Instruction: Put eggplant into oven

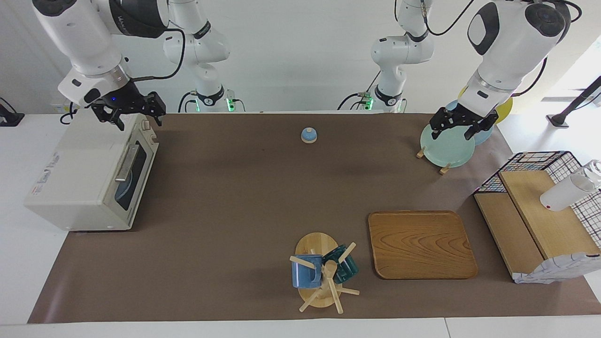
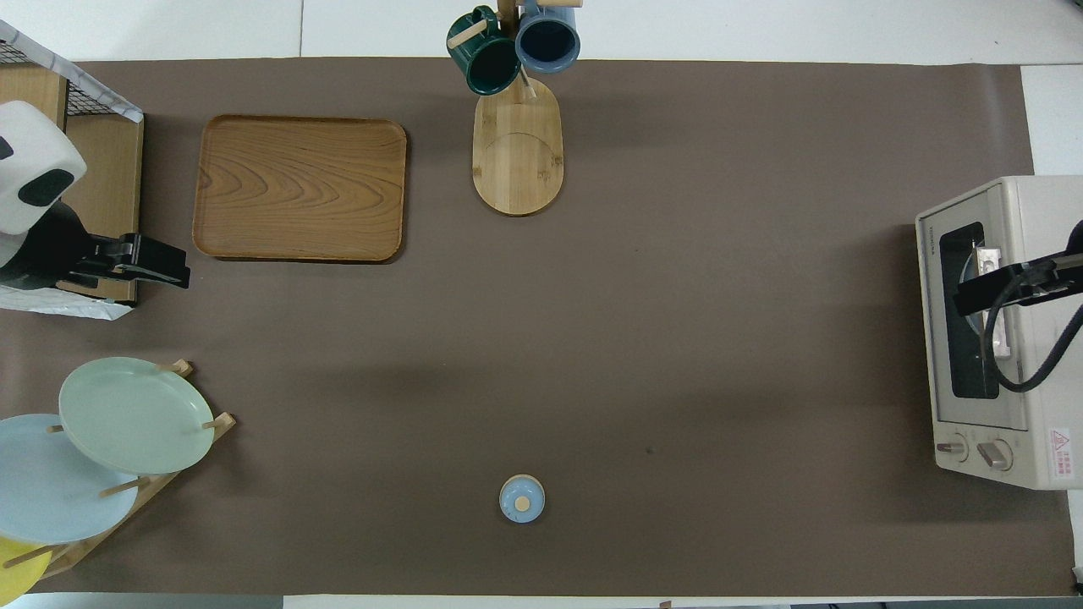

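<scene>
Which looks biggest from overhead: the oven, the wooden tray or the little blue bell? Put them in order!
1. oven, partly cut off at the picture's edge
2. wooden tray
3. little blue bell

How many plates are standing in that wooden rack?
3, all at the left arm's end of the table: a green plate farthest from the robots, a blue plate next, and a yellow plate nearest, mostly cut off by the overhead view.
</scene>
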### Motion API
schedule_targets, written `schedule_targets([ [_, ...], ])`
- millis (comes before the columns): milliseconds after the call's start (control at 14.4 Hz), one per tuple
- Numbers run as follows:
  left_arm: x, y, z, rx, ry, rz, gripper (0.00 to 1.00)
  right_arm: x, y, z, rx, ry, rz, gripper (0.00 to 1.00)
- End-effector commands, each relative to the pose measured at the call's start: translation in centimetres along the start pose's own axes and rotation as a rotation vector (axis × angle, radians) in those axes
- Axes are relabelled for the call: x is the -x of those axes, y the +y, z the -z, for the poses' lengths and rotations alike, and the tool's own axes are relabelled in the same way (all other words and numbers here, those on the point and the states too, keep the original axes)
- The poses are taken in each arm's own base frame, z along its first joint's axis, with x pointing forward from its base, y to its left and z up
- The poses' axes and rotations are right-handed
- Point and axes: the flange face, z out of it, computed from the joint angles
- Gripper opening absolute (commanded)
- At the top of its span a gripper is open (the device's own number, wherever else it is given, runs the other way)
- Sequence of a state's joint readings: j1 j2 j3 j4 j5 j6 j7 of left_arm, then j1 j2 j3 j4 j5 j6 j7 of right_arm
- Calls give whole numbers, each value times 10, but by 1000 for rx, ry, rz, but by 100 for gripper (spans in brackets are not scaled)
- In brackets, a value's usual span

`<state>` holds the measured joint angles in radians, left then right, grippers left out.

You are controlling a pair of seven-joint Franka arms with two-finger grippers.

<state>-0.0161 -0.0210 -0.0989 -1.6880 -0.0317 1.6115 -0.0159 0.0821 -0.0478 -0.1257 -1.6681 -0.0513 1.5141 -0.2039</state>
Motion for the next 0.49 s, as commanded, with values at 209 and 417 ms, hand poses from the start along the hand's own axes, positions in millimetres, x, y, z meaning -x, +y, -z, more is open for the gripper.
schedule_targets([
  [209, 2, -3, 4, 3, 0, 13, 100, 3, -1, 2, -36, 12, -22, 100],
  [417, 2, -3, 4, 5, 0, 13, 100, 2, -4, 2, -33, 15, -16, 100],
])
